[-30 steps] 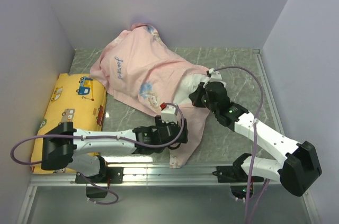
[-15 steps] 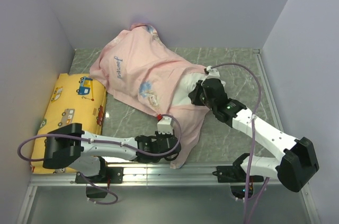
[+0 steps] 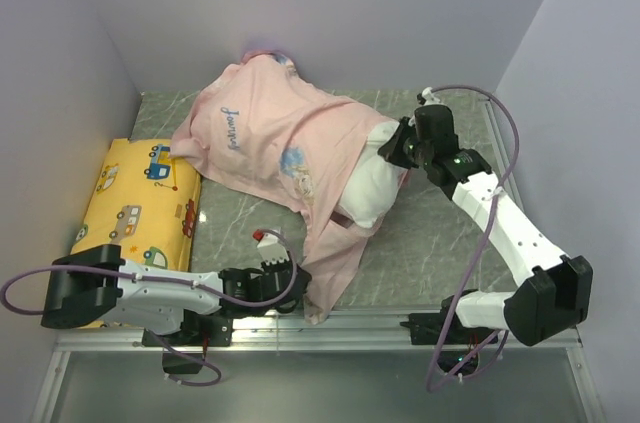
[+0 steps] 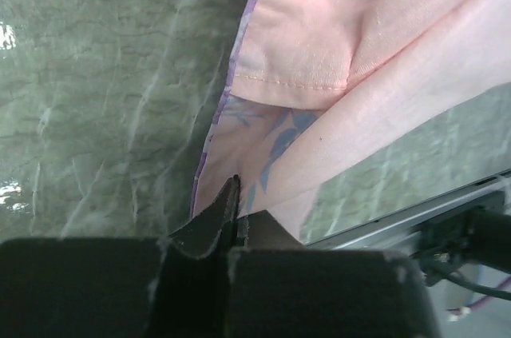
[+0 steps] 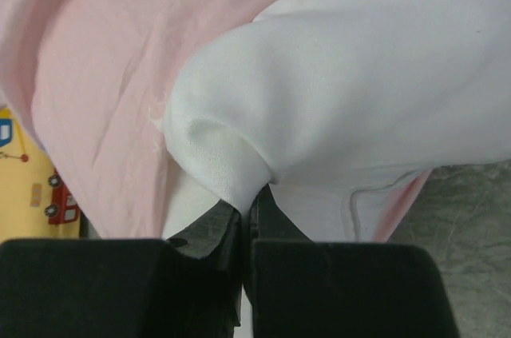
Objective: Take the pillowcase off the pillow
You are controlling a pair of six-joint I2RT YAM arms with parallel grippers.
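Note:
The pillowcase [image 3: 270, 138] lies pale-pink side out, stretching from the back of the table to the near edge. The white pillow [image 3: 368, 188] bulges out of its open right side. My right gripper [image 3: 393, 150] is at the pillow's far right corner. In the right wrist view it [image 5: 247, 204] is shut on a pinched fold of the pillow [image 5: 359, 74], with the pillowcase [image 5: 96, 74] bunched to the left. My left gripper [image 3: 300, 285] sits low near the front edge. In its wrist view it [image 4: 234, 204] is shut on the hem end of the pillowcase [image 4: 319, 34], whose purple print shows.
A yellow vehicle-print cushion [image 3: 135, 203] lies along the left wall and also shows in the right wrist view [image 5: 32, 186]. The marble tabletop [image 3: 440, 243] is walled at left, back and right. A metal rail [image 3: 350, 328] runs along the near edge.
The left gripper has shut on the pillowcase's near end and drawn back toward the near left. The right gripper has pulled the pillow to the far right, baring more white.

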